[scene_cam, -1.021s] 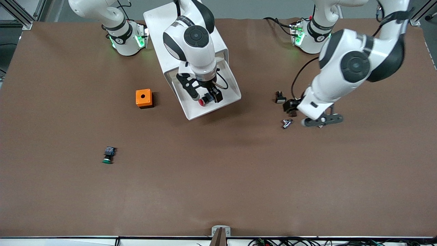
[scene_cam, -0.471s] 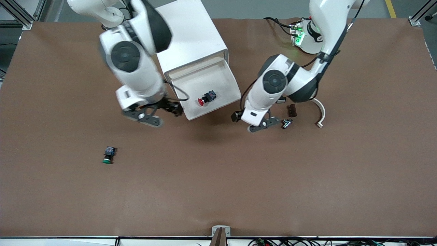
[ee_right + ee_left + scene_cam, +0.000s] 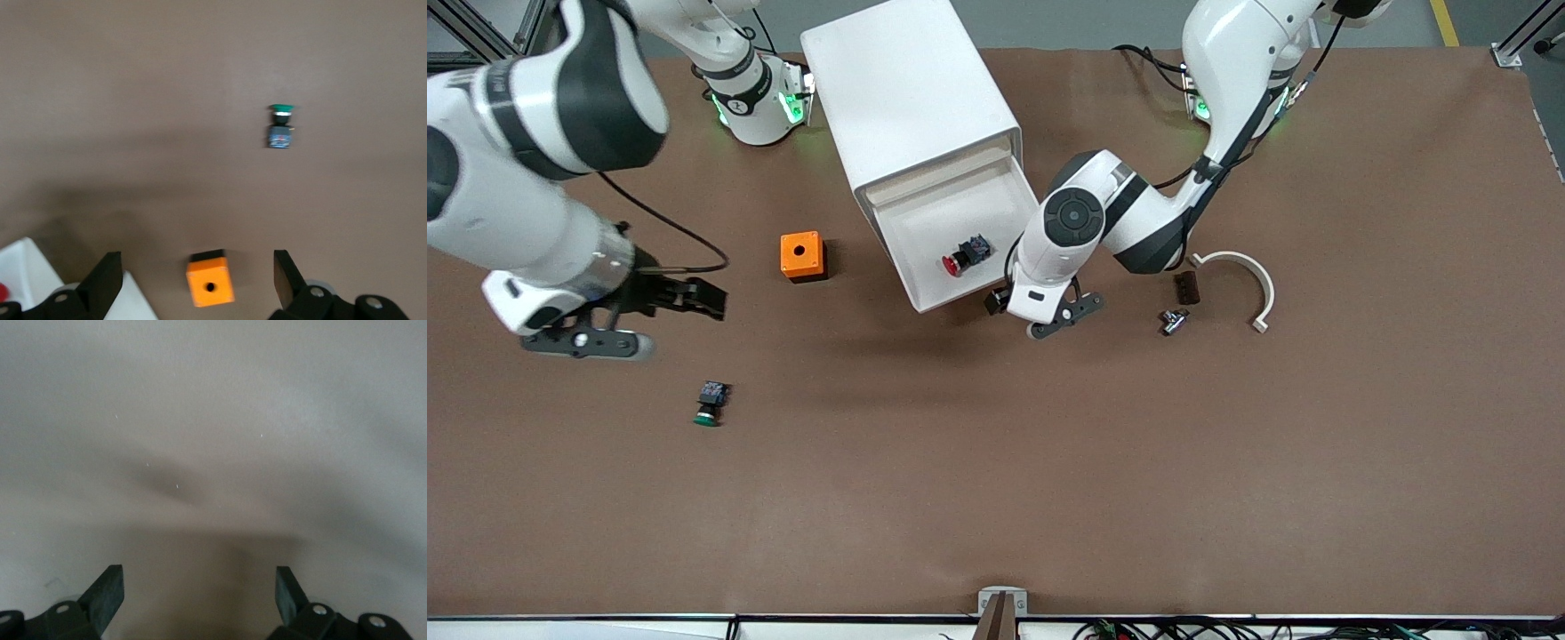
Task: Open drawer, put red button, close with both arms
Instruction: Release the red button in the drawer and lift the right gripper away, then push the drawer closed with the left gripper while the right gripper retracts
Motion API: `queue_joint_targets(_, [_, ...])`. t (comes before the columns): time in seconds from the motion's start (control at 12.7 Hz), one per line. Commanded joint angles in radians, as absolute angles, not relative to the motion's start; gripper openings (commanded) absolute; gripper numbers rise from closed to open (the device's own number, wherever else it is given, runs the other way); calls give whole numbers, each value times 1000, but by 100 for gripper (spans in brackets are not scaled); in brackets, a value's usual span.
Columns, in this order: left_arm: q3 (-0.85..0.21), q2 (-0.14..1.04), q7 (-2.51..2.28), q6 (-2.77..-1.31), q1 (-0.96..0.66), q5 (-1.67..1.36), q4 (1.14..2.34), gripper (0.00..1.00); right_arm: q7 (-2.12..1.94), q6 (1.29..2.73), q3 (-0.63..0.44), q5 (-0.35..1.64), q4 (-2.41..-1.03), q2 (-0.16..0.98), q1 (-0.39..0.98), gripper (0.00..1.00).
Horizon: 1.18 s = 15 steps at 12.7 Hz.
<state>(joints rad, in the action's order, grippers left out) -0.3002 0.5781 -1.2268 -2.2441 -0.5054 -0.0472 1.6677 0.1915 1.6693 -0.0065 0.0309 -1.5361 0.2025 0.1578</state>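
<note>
The drawer (image 3: pixel 925 227) is pulled out of the white cabinet (image 3: pixel 911 98). The red button (image 3: pixel 963 256) lies in it near the front wall. My left gripper (image 3: pixel 996 300) is low at the drawer's front wall, at the corner toward the left arm's end. The left wrist view shows it (image 3: pixel 199 580) open, with only a pale blurred surface close ahead. My right gripper (image 3: pixel 710 300) is open and empty over the table, between the orange box and the green button. In the right wrist view it (image 3: pixel 195 260) frames the orange box (image 3: pixel 210 285), with a drawer corner (image 3: pixel 27 273) at the edge.
The orange box with a hole (image 3: pixel 801 256) stands beside the drawer toward the right arm's end. A green-capped button (image 3: pixel 710 402) (image 3: pixel 281 127) lies nearer the front camera. A white curved piece (image 3: pixel 1264 276), a dark block (image 3: pixel 1185 287) and a metal part (image 3: pixel 1174 320) lie toward the left arm's end.
My right gripper let go of the red button in the drawer and swung away toward the right arm's end. My left gripper moved from the small parts to the drawer's front.
</note>
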Motion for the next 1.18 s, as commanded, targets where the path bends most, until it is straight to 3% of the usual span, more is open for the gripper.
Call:
queue_joint_targets(0.0, [-301, 583, -1290, -2217, -557, -37, 1655, 100, 34, 1628, 18, 25, -1545, 170, 46, 100])
queue_joint_targets(0.71, [-405, 601, -1475, -2174, -630, -84, 1671, 100, -40, 1551, 18, -37, -1537, 149, -83, 100])
queue_joint_targets(1.1, [-426, 621, -1513, -2175, -660, -159, 1663, 100, -25, 1554, 18, -32, -1534, 150, -86, 100])
